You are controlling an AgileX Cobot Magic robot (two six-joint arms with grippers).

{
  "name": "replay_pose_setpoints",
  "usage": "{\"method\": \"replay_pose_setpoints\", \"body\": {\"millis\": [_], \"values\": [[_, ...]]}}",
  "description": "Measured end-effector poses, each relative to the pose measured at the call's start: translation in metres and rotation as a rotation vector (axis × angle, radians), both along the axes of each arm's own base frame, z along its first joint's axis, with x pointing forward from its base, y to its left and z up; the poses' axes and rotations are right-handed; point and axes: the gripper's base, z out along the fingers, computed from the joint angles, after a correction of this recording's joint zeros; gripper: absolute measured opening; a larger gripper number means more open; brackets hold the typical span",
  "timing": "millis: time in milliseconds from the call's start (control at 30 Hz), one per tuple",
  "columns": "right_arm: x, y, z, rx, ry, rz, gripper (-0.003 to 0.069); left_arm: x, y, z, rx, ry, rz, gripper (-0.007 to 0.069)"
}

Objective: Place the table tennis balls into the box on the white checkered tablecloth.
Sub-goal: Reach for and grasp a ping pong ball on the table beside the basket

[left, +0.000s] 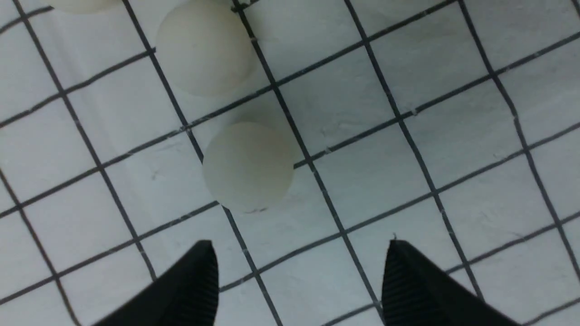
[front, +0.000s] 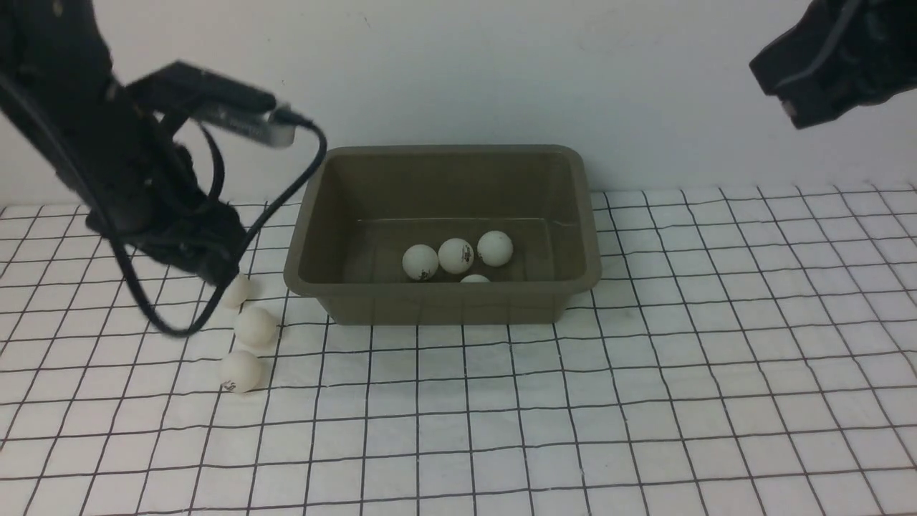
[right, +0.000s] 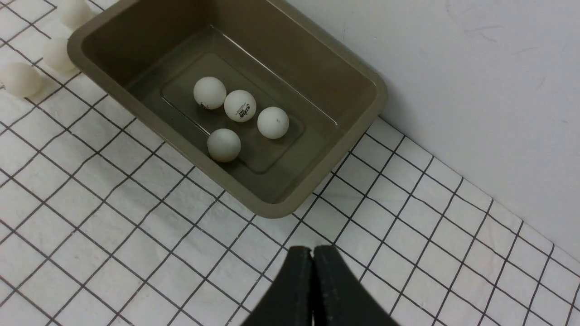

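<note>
The checkered tablecloth (front: pixel 645 394) carries the box (front: pixel 444 304) at twelve o'clock. The left end effector (left: pixel 301 253), spread and empty, hangs over three balls (front: pixel 255 326) at the box's eight o'clock. The right end effector (right: pixel 312 253) is pressed together. In the box lie four balls (front: pixel 455 255).

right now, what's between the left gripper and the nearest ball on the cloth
Only bare white checkered tablecloth: the left wrist view shows the open left gripper just short of the nearest ball.
</note>
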Motion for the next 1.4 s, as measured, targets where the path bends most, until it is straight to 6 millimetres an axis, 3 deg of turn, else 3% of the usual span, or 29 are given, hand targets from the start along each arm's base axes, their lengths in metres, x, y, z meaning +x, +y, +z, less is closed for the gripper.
{"method": "replay_pose_setpoints", "body": {"millis": [267, 800, 900, 1000, 1200, 1400], "values": [[0.0, 0.0, 0.0, 0.001, 0.002, 0.001, -0.0016, 0.018, -0.001, -0.032, 0.001, -0.017, 0.019, 0.0436], [0.0, 0.0, 0.0, -0.001, 0.001, 0.003, -0.0016, 0.029, -0.001, -0.064, 0.02, 0.016, 0.02, 0.0435], [0.0, 0.0, 0.0, -0.001, 0.001, 0.003, -0.0016, 0.029, -0.001, -0.068, 0.017, 0.027, 0.035, 0.0401], [0.0, 0.0, 0.0, -0.001, 0.001, 0.003, -0.0016, 0.029, -0.001, -0.069, 0.016, 0.031, 0.054, 0.0352], [0.0, 0.0, 0.0, 0.0, 0.001, 0.003, -0.0016, 0.024, 0.001, -0.065, 0.036, 0.068, 0.046, 0.0352], [0.0, 0.0, 0.0, 0.001, -0.002, 0.003, -0.0018, 0.011, 0.001, -0.035, 0.032, 0.072, 0.036, 0.0352]]}}
